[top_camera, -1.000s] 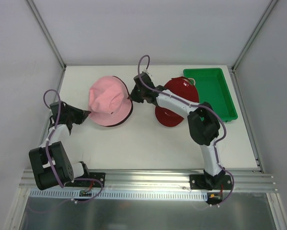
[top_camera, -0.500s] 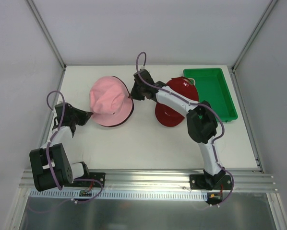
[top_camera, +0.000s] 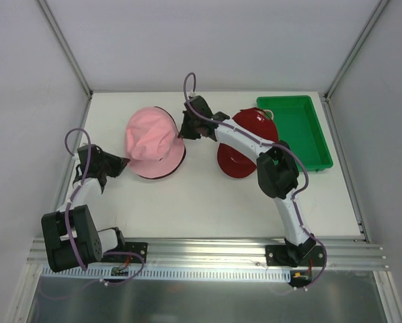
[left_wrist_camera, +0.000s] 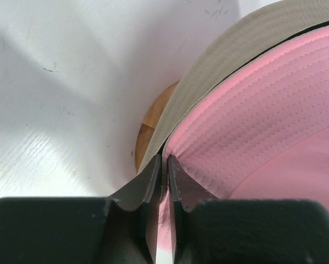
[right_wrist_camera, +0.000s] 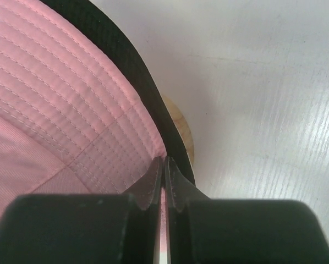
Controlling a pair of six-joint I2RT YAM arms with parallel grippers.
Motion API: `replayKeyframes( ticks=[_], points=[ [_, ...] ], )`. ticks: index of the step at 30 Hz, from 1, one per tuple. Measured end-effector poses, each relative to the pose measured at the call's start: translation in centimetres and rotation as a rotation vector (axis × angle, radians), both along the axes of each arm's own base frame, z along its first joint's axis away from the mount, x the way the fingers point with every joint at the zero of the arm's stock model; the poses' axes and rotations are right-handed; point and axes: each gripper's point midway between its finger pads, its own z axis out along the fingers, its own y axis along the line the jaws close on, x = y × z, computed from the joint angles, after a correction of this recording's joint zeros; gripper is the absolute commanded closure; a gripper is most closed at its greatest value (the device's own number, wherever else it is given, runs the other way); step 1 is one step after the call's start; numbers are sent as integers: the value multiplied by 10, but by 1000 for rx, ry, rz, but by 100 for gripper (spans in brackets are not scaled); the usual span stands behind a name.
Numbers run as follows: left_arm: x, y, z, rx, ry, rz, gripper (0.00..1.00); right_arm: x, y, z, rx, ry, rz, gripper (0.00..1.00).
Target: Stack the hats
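Note:
The pink hat (top_camera: 152,140) sits at the table's back left, on top of a stack. A black hat's brim (right_wrist_camera: 132,72) shows under it on the right, a cream brim (left_wrist_camera: 225,60) on the left. My left gripper (top_camera: 124,161) is shut on the pink hat's left brim (left_wrist_camera: 252,126). My right gripper (top_camera: 184,129) is shut on its right brim (right_wrist_camera: 71,104). The red cap (top_camera: 245,145) lies to the right, partly under the right arm. The tan cap is hidden.
A wooden stand's base shows under the hats in the left wrist view (left_wrist_camera: 148,129) and the right wrist view (right_wrist_camera: 182,132). A green tray (top_camera: 296,129) stands at the back right. White walls close in the back and sides.
The right gripper has turned a little on the pink hat's right brim. The left gripper has shifted slightly inward. The pink hat has stayed in about the same place.

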Motion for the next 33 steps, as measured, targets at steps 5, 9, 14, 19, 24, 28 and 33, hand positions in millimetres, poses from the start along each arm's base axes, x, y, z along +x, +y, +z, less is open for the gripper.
replayKeyframes(
  ticks=[5, 9, 14, 19, 24, 28, 33],
  points=[
    [-2, 2, -8, 9, 28, 2, 78, 2, 1, -1, -13, -15, 25, 100],
    [-23, 7, -30, 42, 140, 23, 63, -3, -12, -15, -73, 11, 38, 100],
    [-38, 7, -37, 57, 198, 17, 56, -6, -17, -19, -104, 22, 54, 93],
    [-40, 8, -22, 85, 173, 7, 52, -10, -27, -17, -140, 27, 62, 80],
    [-36, 10, 1, 116, 119, -4, 45, -15, -46, -15, -198, 52, 58, 65],
    [-35, 11, 18, 147, 90, -23, 40, -14, -54, -7, -225, 54, 49, 54],
    [-35, 13, 41, 205, 57, -63, 36, -16, -59, 22, -218, 23, 45, 45]
  ],
)
